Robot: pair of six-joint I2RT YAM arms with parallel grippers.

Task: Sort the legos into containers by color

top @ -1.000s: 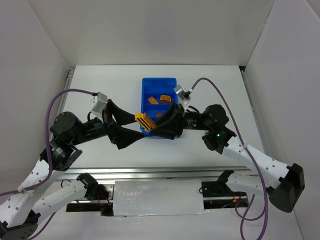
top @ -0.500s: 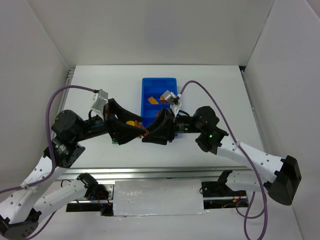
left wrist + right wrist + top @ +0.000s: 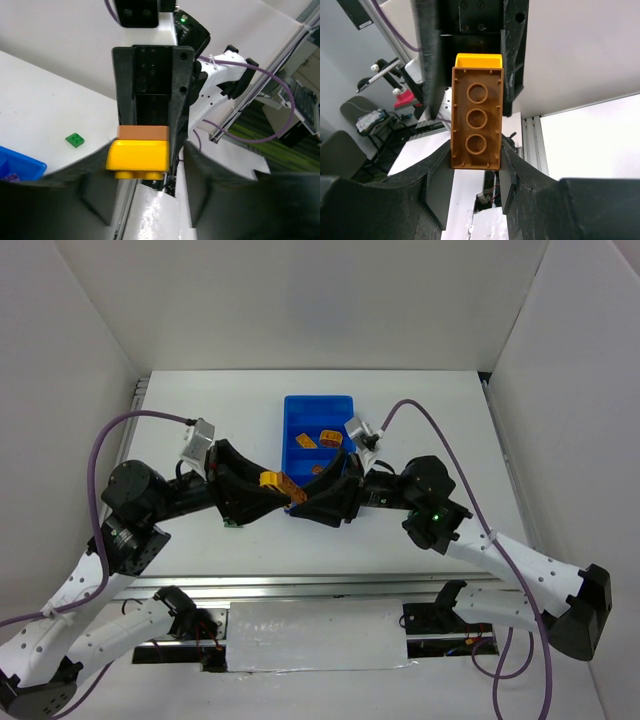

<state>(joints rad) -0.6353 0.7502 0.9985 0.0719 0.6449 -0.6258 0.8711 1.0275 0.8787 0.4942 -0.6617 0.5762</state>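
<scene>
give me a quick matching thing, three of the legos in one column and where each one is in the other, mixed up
Things:
1. yellow brick
2. brown brick
3. green lego

Places:
a. lying loose on the white table
b. gripped in the right end effector
c. between the fingers of the left end effector

Pairs: 1-c, 2-b, 3-a
</scene>
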